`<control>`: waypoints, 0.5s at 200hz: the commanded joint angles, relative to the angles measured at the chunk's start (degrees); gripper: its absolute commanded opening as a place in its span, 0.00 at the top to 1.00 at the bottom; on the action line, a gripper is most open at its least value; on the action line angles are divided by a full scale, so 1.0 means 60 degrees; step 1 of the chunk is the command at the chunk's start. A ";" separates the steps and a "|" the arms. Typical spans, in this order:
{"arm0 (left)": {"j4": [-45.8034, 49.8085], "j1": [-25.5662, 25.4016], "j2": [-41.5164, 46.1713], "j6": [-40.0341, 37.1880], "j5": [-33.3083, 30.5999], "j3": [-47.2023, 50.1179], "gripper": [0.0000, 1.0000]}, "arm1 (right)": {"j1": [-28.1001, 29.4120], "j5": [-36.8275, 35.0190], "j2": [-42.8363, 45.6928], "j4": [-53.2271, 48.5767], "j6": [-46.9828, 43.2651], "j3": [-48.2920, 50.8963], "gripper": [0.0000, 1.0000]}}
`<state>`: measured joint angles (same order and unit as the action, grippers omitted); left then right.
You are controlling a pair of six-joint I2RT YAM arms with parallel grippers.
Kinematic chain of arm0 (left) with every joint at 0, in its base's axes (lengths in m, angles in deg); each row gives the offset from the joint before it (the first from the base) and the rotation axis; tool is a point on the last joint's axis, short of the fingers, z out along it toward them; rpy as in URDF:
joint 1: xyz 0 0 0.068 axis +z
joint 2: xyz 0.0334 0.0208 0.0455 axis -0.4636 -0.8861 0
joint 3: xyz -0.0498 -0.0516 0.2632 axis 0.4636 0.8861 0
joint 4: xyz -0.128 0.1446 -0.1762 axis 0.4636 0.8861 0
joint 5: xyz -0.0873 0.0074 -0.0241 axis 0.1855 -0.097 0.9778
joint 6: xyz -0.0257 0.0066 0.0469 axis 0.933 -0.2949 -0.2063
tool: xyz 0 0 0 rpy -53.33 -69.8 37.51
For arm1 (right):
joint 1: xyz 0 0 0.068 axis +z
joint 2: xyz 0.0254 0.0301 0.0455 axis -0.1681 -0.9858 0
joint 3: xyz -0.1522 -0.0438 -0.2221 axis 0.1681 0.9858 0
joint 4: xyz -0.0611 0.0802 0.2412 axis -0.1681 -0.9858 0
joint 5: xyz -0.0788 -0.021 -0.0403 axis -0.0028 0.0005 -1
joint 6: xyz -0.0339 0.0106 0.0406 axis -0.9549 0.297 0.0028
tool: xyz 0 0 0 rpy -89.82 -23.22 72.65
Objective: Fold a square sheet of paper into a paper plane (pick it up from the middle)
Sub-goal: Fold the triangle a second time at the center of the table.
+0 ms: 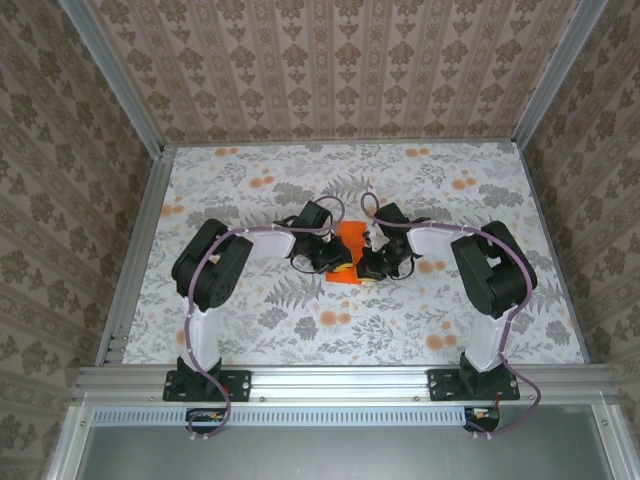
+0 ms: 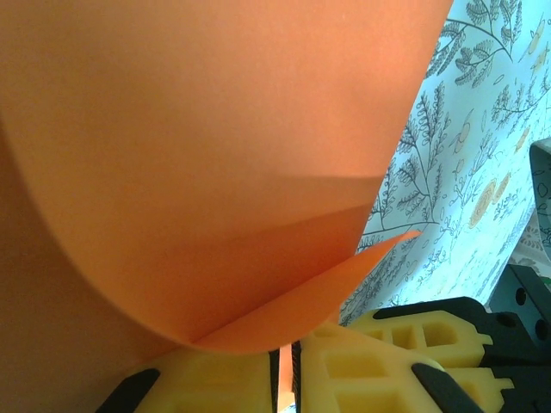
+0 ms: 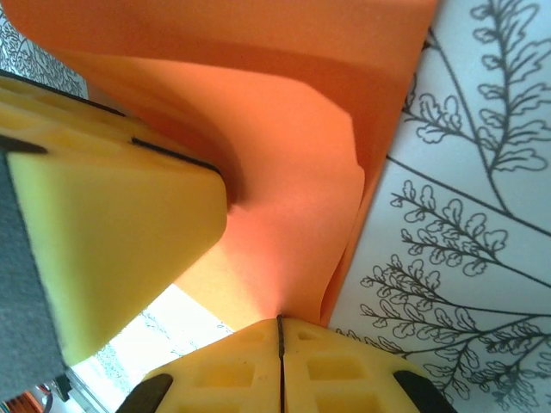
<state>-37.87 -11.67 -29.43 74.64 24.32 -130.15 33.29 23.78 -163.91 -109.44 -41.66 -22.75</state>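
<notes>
The square sheet of paper (image 1: 352, 248) is bright orange, folded and curled, and lies on the table between my two grippers at mid-table. My left gripper (image 1: 335, 262) is slightly open at its left side. In the left wrist view the yellow fingers (image 2: 232, 379) stand slightly apart by the sheet (image 2: 198, 172), which bulges over them in layers. My right gripper (image 1: 368, 268) is shut on the right side. Its yellow pads (image 3: 250, 370) meet on a folded edge of the sheet (image 3: 293, 172). A paper plane is out of view.
The table (image 1: 250, 330) wears a white cloth printed with grey ferns and pale-orange blossoms. Aluminium rails (image 1: 135, 240) border it, with patterned walls behind. A yellow finger (image 3: 112, 232) of the left gripper stands close beside the right gripper, touching the paper.
</notes>
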 commanded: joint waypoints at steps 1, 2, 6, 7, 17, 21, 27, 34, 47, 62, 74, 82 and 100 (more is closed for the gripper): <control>0.0493 0.0289 -0.0070 -0.0407 -0.0279 -0.0347 0.86 | 0.0028 -0.1522 -0.0284 -0.1395 -0.0296 0.0174 0.93; 0.0508 0.0298 -0.0072 -0.0425 -0.0285 -0.0359 0.86 | 0.0031 -0.1552 -0.0295 -0.1461 -0.0299 0.0166 0.93; 0.0554 0.0318 -0.0076 -0.0466 -0.0303 -0.0398 0.85 | 0.0024 -0.1620 -0.0313 -0.1555 -0.0313 0.0143 0.93; 0.0567 0.0320 -0.0082 -0.0476 -0.0304 -0.0400 0.85 | 0.0024 -0.1654 -0.0329 -0.1585 -0.0316 0.0140 0.93; 0.0596 0.0377 -0.0110 -0.0542 -0.0316 -0.0429 0.85 | 0.0033 -0.1773 -0.0360 -0.1679 -0.0331 0.0130 0.93; 0.0583 0.0394 -0.0119 -0.0565 -0.0292 -0.0429 0.85 | 0.0034 -0.1831 -0.0369 -0.1695 -0.0320 0.0129 0.93; 0.0589 0.0431 -0.0153 -0.0582 -0.0284 -0.0433 0.85 | 0.0034 -0.1932 -0.0391 -0.1752 -0.0335 0.0116 0.93; 0.0613 0.0472 -0.0176 -0.0631 -0.0268 -0.0467 0.85 | 0.0052 -0.2009 -0.0396 -0.1801 -0.0367 0.0101 0.93; 0.0654 0.0566 -0.0220 -0.0724 -0.0268 -0.0500 0.85 | 0.0052 -0.2050 -0.0403 -0.1850 -0.0377 0.0098 0.93; 0.0726 0.0693 -0.0259 -0.0826 -0.0290 -0.0586 0.85 | 0.0054 -0.2051 -0.0393 -0.1857 -0.0374 0.0113 0.93; 0.0807 0.0793 -0.0291 -0.0920 -0.0317 -0.0650 0.85 | 0.0063 -0.2064 -0.0394 -0.1850 -0.0368 0.0111 0.93; 0.0864 0.0861 -0.0329 -0.0998 -0.0320 -0.0704 0.85 | 0.0063 -0.2065 -0.0390 -0.1854 -0.0376 0.0125 0.93; 0.1115 0.1035 -0.0403 -0.1238 -0.0385 -0.0901 0.85 | 0.0067 -0.2065 -0.0391 -0.1864 -0.0384 0.0122 0.93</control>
<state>-33.98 -7.43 -30.06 70.77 24.16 -132.75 33.84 20.63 -163.89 -112.52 -42.90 -24.09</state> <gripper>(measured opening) 0.147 0.073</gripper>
